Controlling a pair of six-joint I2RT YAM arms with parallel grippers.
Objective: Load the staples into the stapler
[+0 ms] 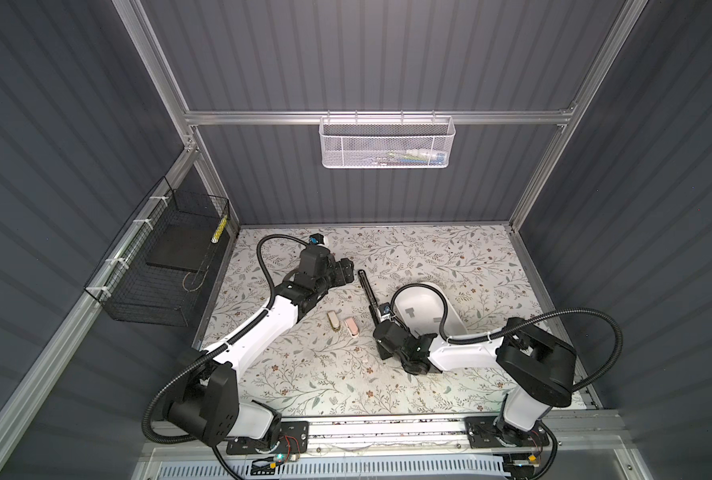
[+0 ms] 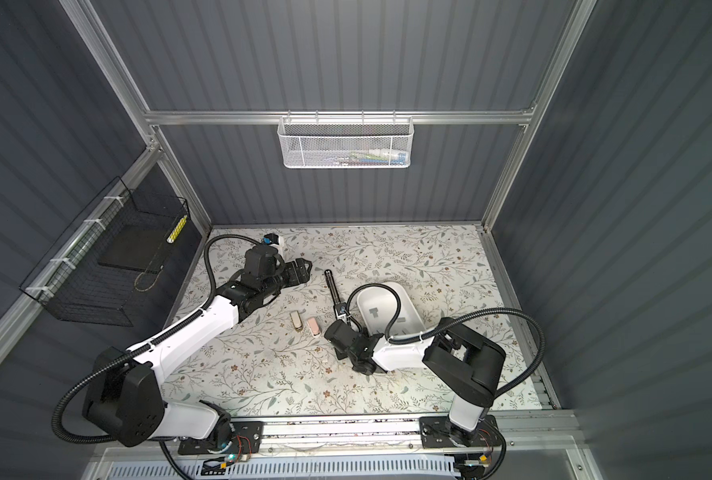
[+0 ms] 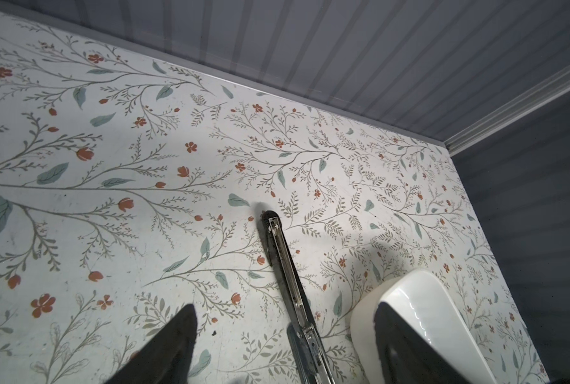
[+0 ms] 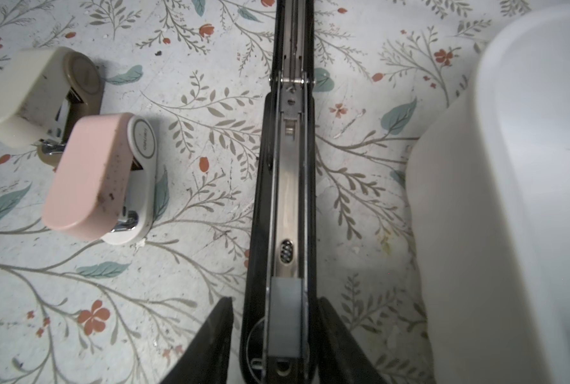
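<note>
1. Black fingers of the right gripper (image 4: 275,301) are seen astride the near end of the stapler (image 4: 290,186), which is long, black and opened flat near the table's middle; whether they are pressed onto it cannot be told
2. A grey rectangular block (image 4: 285,316) is seated in the bare steel channel between those fingers and is judged to be one strip of the staples
3. More staples (image 1: 406,311) are seen lying flat in the white tray (image 1: 423,305), at three o'clock from the stapler in a top view
4. Each strip is judged light, stiff and smooth, yet easily snapped at its joints; it is best pinched across its long edges
5. The left gripper (image 3: 285,306) is held wide apart and empty, at nine o'clock from the stapler's tip
6. A pink mini stapler (image 4: 94,179) and a beige mini stapler (image 4: 34,96) are set at nine o'clock from its near end
</note>
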